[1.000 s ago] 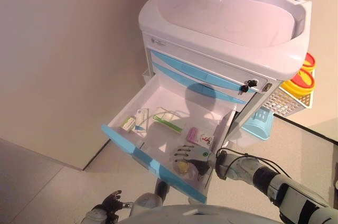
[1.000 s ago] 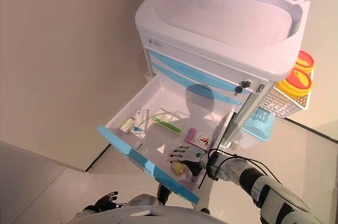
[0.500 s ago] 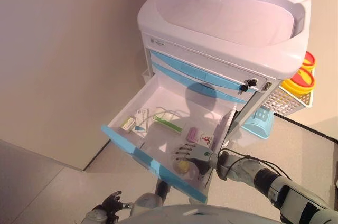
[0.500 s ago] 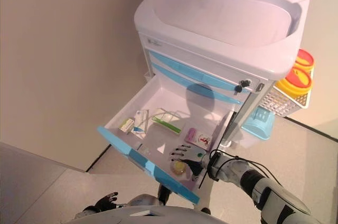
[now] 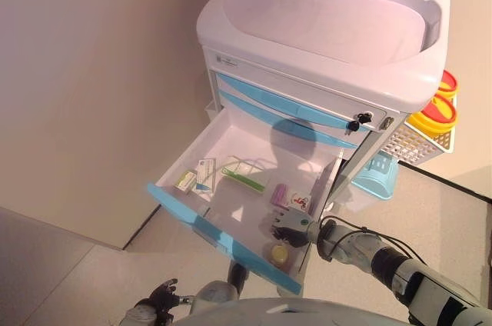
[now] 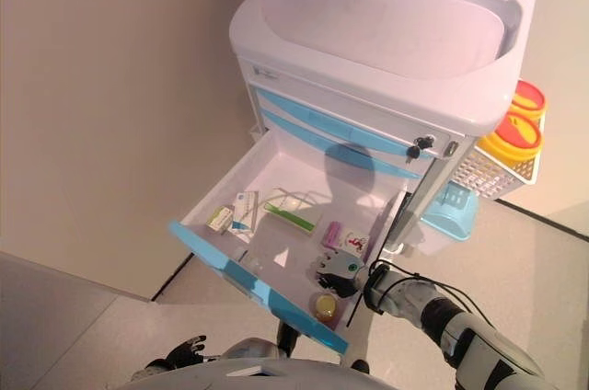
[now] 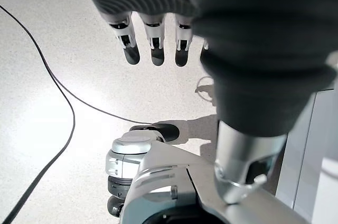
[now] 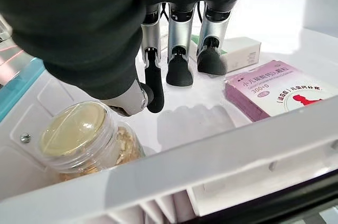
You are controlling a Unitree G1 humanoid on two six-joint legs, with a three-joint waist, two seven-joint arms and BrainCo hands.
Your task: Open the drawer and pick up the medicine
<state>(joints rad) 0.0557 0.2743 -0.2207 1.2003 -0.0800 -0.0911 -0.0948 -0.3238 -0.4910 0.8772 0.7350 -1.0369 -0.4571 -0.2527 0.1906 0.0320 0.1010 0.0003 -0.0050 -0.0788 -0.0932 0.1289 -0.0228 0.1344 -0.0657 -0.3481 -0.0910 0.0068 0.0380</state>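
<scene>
One drawer (image 5: pixel 201 227) of the medical cart (image 5: pixel 323 26) is pulled fully out. The right hand (image 5: pixel 290 224) is poised by its right wall, between the purple medicine box (image 5: pixel 290 199) and a yellow-lidded jar (image 5: pixel 278 254). In the right wrist view, empty fingers (image 8: pixel 179 55) are closing, nearly shut; the box (image 8: pixel 274 89) is best pinched across its narrow sides, clear of the jar (image 8: pixel 84 139). The left hand (image 7: pixel 153 39) hangs slack above the floor.

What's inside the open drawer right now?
In the open drawer: a jar at the front, a pink-and-white box, a green-striped box and two small boxes. The right hand covers some floor.
</scene>
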